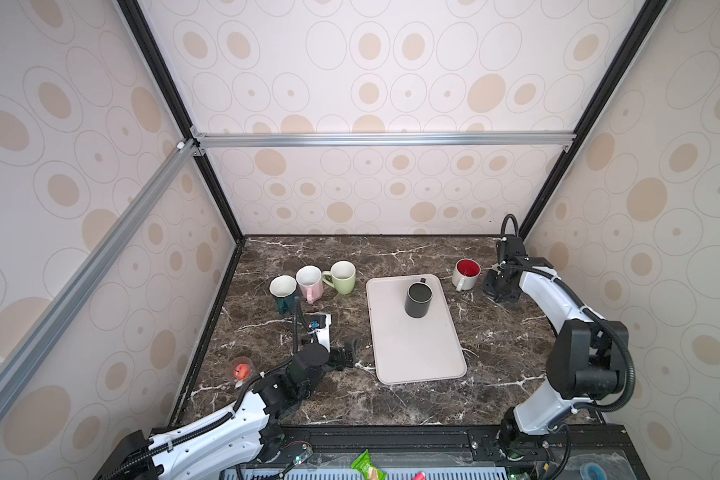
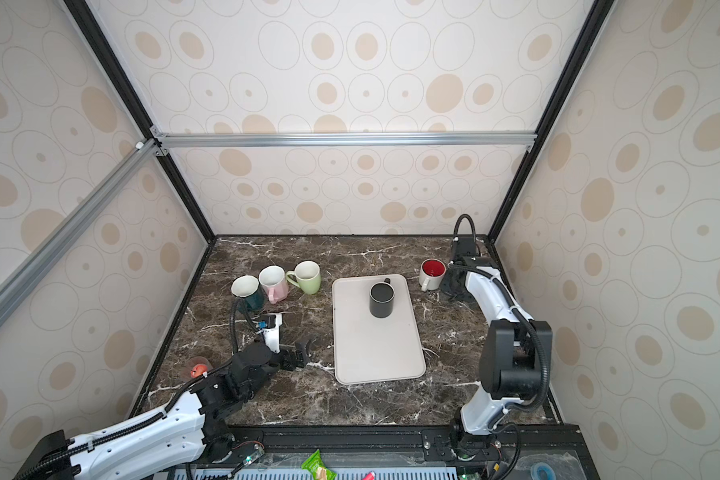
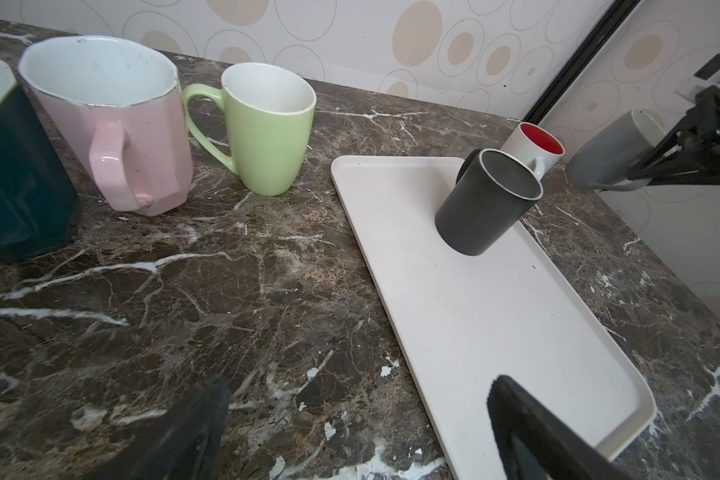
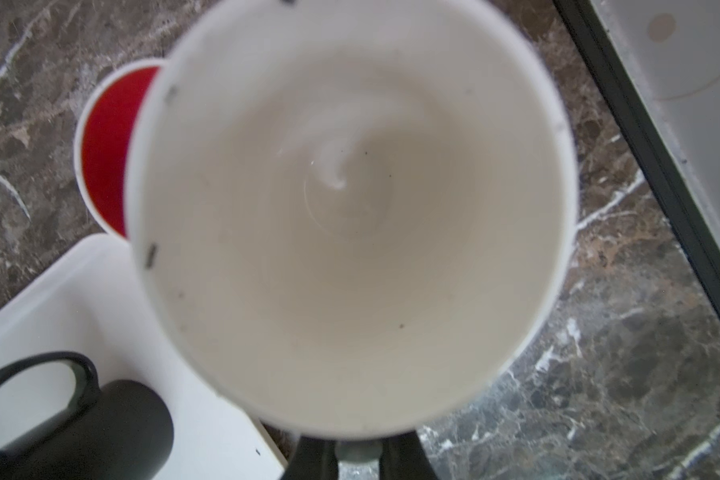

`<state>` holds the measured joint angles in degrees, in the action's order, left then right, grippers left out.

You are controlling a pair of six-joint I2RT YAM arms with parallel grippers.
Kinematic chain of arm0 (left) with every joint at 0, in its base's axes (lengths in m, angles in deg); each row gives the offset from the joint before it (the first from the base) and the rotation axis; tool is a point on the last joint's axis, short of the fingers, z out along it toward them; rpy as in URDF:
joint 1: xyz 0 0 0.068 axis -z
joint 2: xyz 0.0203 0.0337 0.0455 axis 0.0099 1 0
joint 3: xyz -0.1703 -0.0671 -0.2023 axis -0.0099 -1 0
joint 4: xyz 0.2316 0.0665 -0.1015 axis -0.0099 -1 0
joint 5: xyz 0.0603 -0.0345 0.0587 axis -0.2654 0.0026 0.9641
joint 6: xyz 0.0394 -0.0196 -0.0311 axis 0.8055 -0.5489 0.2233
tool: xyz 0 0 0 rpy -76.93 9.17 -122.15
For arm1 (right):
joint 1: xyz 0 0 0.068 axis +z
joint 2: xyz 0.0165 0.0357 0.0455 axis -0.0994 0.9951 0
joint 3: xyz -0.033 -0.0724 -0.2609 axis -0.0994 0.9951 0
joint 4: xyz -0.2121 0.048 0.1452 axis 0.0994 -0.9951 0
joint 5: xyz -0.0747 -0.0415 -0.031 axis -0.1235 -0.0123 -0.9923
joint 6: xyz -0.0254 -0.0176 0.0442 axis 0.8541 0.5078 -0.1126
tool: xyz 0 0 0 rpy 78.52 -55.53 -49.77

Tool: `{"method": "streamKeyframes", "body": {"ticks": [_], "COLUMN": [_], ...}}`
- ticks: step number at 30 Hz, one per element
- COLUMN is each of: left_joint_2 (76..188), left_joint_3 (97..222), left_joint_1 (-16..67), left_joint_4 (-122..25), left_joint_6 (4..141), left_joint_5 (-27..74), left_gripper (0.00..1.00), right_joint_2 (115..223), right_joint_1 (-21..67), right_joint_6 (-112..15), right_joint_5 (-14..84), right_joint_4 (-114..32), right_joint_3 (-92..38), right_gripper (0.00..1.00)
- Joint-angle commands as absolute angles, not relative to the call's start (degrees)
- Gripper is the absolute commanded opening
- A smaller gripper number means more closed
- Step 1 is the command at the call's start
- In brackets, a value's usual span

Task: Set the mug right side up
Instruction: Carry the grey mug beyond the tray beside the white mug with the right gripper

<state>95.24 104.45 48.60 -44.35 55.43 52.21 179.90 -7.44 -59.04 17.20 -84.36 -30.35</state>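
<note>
Half done, I reckon: right gripper (image 4: 355,453), clamped on the grey mug (image 3: 603,149), apparently by its handle, holds it tilted at two o'clock on the table (image 1: 495,353), not yet set down; left gripper (image 3: 354,440) gapes.

Polished, white-veined brown marble counter (image 1: 495,332). Smooth matt plastic tray (image 1: 416,357). The green mug (image 1: 344,277) and grey mug (image 3: 607,153) are glossy glazed ceramic; the dark mug (image 1: 417,299) looks matt.

Grey mug (image 3: 607,158), cream tray (image 1: 416,353), white-veined brown table (image 1: 350,399)
</note>
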Motion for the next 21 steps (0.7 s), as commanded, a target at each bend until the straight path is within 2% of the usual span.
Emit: {"method": "streamKeyframes", "body": {"ticks": [1,11,12,13,16,18,21], "left_joint_2": [95.24,95.95,95.99,96.06,96.47,96.76,97.09], "left_joint_3": [104.5,104.49,104.42,104.39,104.39,104.39,103.96], "left_joint_1": [48.32,48.31,48.34,48.35,48.36,48.3,48.3], "left_joint_4": [-43.33,-43.36,-43.27,-43.08,-43.04,-42.95,-41.92], "left_joint_6": [55.39,55.23,55.21,55.22,55.22,54.86,54.81], "left_joint_5": [53.57,54.89,54.89,54.89,54.6,54.54,53.67], "left_gripper": [0.98,0.98,0.98,0.98,0.98,0.98,0.98], "right_joint_2": [182.59,189.76,190.26,190.51,189.91,188.46,185.35], "right_joint_1": [-7.9,-9.49,-9.48,-9.48,-9.55,-9.49,-8.73], "right_joint_6": [-57.96,-57.66,-57.1,-56.79,-56.86,-56.84,-56.98], "right_joint_5": [16.12,17.99,18.99,19.6,20.11,20.66,20.11], "right_joint_4": [-86.19,-87.35,-87.56,-87.72,-87.52,-86.92,-86.94], "right_joint_3": [-35.23,-40.5,-41.08,-41.35,-40.85,-39.86,-38.01], "right_gripper": [0.0,0.02,0.2,0.32,0.61,0.7,0.73]}}
